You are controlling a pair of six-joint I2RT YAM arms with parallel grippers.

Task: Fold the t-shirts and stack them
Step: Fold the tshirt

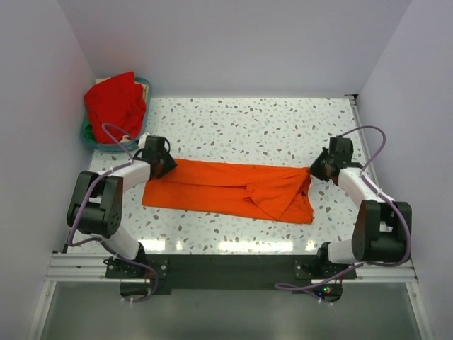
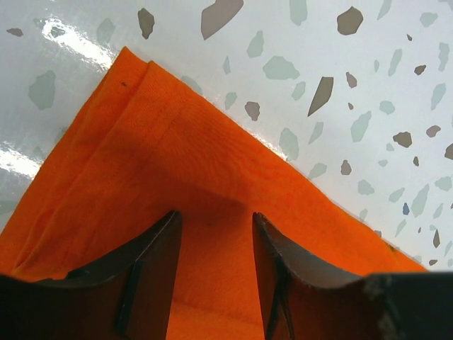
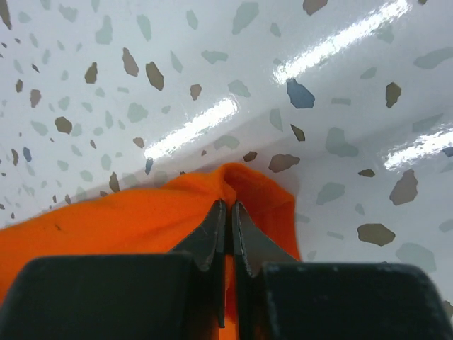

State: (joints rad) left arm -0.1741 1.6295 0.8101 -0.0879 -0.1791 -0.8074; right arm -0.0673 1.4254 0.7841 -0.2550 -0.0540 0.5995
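Here, the right gripper [image 3: 228, 207] was pressed together on the orange t-shirt [image 3: 127, 219], with a small peak of cloth bunched up right at its fingertips. In its wrist view the cloth ran off to the left of the jaws and under them, while the speckled table [image 3: 212, 64] lay bare ahead of the tips and to their right. The left gripper [image 2: 216, 223] stood spread, its two dark fingers [image 2: 152, 269] apart, with orange cloth lying flat in the gap between them and beneath them. Whether the tips touched the cloth could not be told. A corner of the shirt pointed away ahead and to the left of those fingers. Its folded edge ran back past the right-hand finger, and the table showed beyond that edge. In the top view the shirt lay stretched in a long band between the two grippers, one at each short end, with a rumpled fold nearer the right gripper. The red t-shirt [image 1: 115, 103] was heaped in the blue-green basket [image 1: 90, 140], near the left gripper on the side away from the orange shirt and not touching it.
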